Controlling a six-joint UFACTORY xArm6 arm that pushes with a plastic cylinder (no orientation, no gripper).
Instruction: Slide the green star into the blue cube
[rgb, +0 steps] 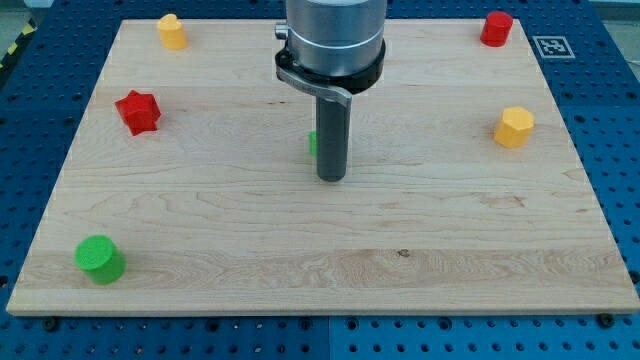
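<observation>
My tip (331, 178) rests on the wooden board (320, 250) near its middle. A sliver of a green block (312, 143) shows just behind the rod on its left side, close to the tip; most of it is hidden, so its shape cannot be made out. No blue cube shows anywhere in the camera view; the rod and the arm's grey body may hide it.
A red star (138, 111) lies at the left. A green cylinder (100, 260) sits at the bottom left. A yellow block (172, 31) is at the top left, a red cylinder (496, 28) at the top right, a yellow hexagonal block (514, 127) at the right.
</observation>
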